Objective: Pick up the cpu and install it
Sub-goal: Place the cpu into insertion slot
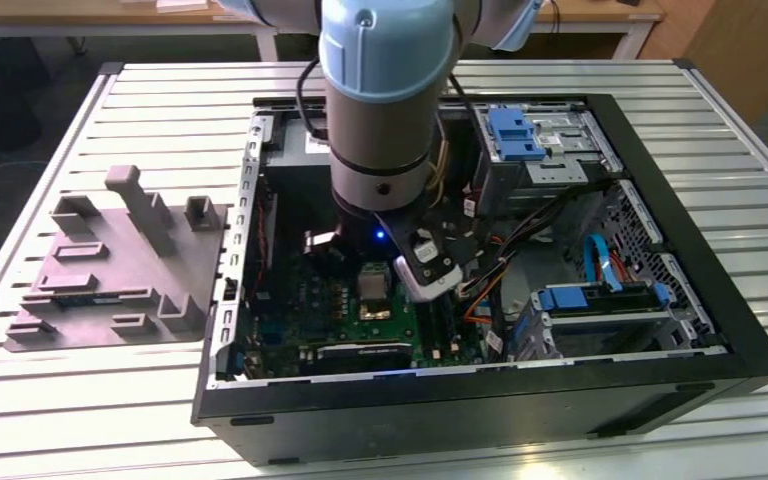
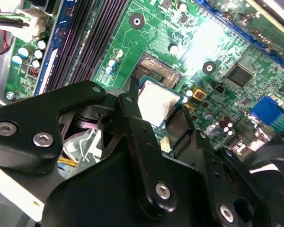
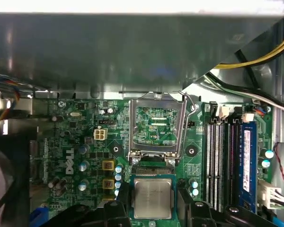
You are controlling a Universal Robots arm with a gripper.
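Item: cpu (image 3: 153,197), pinched edge-to-edge in my gripper (image 3: 154,210), jaws closed only to chip width and the chip kept flat, as I judge, for seating. Location: beside the open socket (image 2: 154,71) inside the computer case (image 1: 464,415). The grey fixture (image 1: 104,270) lies at the case's 9 o'clock in the exterior view.

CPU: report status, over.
Gripper shut on the cpu. Cpu held at the edge of the open socket, not seated. Load plate raised; nothing between cpu and socket.
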